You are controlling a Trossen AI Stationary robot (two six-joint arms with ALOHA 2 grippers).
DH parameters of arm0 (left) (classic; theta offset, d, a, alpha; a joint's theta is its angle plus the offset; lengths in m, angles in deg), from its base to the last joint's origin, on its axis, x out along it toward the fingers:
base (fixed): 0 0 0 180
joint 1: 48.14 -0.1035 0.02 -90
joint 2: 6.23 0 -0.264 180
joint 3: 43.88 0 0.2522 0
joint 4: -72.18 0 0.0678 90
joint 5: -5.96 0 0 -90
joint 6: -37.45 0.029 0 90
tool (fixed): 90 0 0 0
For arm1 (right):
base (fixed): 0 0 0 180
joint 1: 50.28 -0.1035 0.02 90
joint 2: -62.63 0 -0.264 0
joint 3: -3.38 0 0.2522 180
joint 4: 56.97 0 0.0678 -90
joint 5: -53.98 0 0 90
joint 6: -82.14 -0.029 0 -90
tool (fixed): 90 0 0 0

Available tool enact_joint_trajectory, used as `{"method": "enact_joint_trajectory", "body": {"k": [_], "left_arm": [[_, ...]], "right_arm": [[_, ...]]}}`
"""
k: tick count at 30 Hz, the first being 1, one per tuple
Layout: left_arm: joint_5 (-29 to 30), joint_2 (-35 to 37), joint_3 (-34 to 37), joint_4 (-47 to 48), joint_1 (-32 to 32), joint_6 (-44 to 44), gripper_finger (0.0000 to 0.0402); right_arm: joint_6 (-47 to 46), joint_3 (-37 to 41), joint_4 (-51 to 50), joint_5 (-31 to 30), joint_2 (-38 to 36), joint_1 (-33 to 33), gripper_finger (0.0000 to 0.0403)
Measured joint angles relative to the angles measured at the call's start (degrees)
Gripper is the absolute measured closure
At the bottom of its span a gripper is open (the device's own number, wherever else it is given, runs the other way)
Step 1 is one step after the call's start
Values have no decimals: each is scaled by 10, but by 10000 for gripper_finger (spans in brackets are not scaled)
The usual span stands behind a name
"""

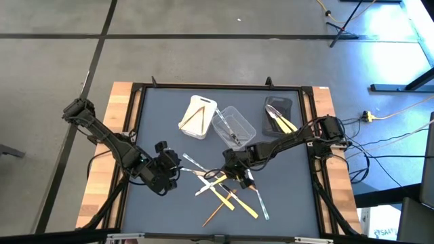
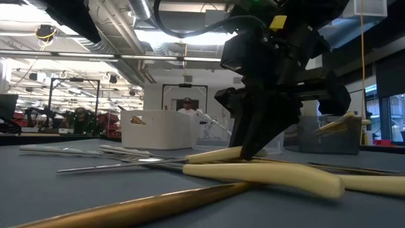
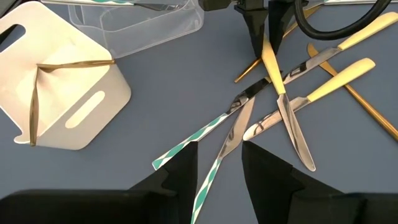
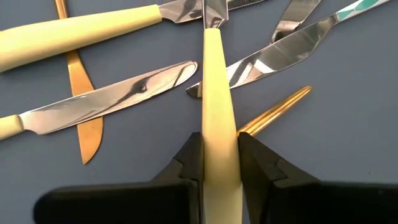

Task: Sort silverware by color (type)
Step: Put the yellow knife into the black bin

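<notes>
A loose pile of silverware (image 1: 224,190) lies crossed on the grey mat: steel knives with cream handles, teal-striped pieces (image 3: 186,144) and gold pieces (image 4: 78,81). My right gripper (image 4: 219,155) reaches into the pile and is shut on a cream-handled knife (image 3: 283,99). My left gripper (image 3: 217,168) hangs open above the pile's left edge. Its fingers stand over either side of a teal-striped handle (image 3: 208,180) without touching it. My right gripper pinches the knife's cream handle (image 4: 219,124) by its two sides between its two fingers, near the handle's free end. The fingers (image 3: 256,31) slant down from the table's right side. The knife runs on ahead of them, its blade (image 3: 297,140) lying over other pieces in the pile.
At the back of the mat stand three tubs: a white tub (image 1: 198,116) holding gold pieces, a clear tub (image 1: 234,127), and a dark grey tub (image 1: 278,115) holding cream-handled pieces. Bare mat lies at the near left and near right corners.
</notes>
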Motion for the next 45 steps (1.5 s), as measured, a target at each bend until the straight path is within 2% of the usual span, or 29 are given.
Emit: {"method": "enact_joint_trajectory", "body": {"k": [11,21,27,32,40,45], "left_arm": [[0,0,0,0,0,0,282],[0,0,0,0,0,0,282],[2,0,0,0,0,0,282],[30,0,0,0,0,0,282],[74,0,0,0,0,0,282],[90,0,0,-8,-21,0,282]], "right_arm": [[0,0,4,0,-4,0,353],[0,0,-2,-2,-67,0,354],[16,0,-43,-57,-111,0,354],[19,0,-80,-113,-146,0,354],[16,1,-120,-138,-229,0,354],[-19,1,-152,-183,-299,0,354]]}}
